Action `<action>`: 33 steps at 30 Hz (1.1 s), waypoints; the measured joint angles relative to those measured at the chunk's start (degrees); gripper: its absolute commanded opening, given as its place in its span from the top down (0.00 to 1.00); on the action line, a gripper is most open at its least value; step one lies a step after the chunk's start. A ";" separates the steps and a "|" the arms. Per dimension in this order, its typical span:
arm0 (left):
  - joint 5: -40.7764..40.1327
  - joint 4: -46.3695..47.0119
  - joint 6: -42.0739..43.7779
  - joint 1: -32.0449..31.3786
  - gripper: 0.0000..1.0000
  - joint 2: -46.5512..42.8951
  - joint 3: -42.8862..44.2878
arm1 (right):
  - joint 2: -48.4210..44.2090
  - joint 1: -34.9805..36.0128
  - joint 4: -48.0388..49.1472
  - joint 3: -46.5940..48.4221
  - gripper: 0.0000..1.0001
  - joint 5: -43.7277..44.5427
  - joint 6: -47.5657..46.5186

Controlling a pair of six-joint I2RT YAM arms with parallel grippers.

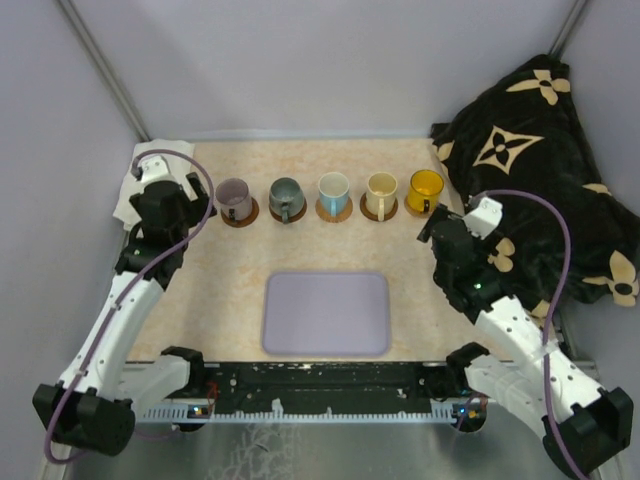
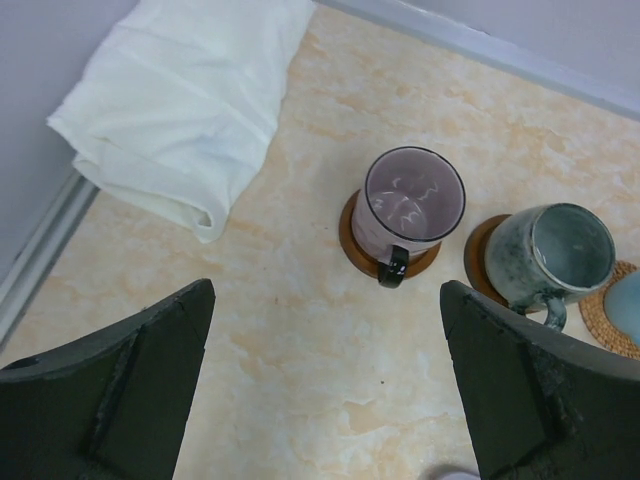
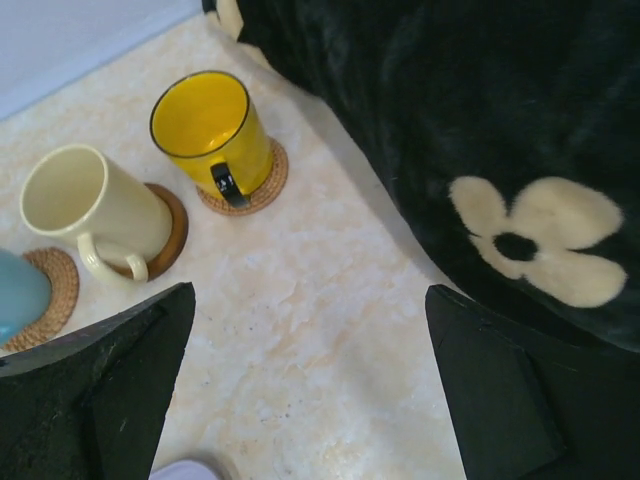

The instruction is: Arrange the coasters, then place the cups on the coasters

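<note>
"What sort of place is this?"

"A robotics lab, a boxed-in test cell. Two white arms, the left arm (image 1: 120, 320) and the right arm (image 1: 525, 345), are bolted to a black rail (image 1: 320, 380) at the near edge of a counter (image 1: 230, 270)."

"Not a kitchen, with those cups (image 1: 333, 190) on coasters (image 1: 334, 214)?"

"No. Plain grey walls (image 1: 320, 60) close the counter in, metal struts (image 1: 100, 68) run up the corners, and purple cables (image 1: 525, 194) loop along both arms. A black flowered blanket (image 1: 540, 120) is heaped in one corner."

Five upright cups (image 1: 333, 188) on coasters (image 3: 268, 183)
</note>
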 measured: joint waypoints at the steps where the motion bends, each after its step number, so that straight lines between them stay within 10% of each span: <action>1: -1.14 -0.90 -0.11 0.00 0.00 -1.27 -0.11 | -1.36 -0.09 -0.55 0.00 0.01 0.74 0.46; 33: -13.44 -17.33 -5.03 0.00 0.00 -14.16 -4.37 | -11.61 -0.37 -11.06 -3.34 0.01 8.35 7.19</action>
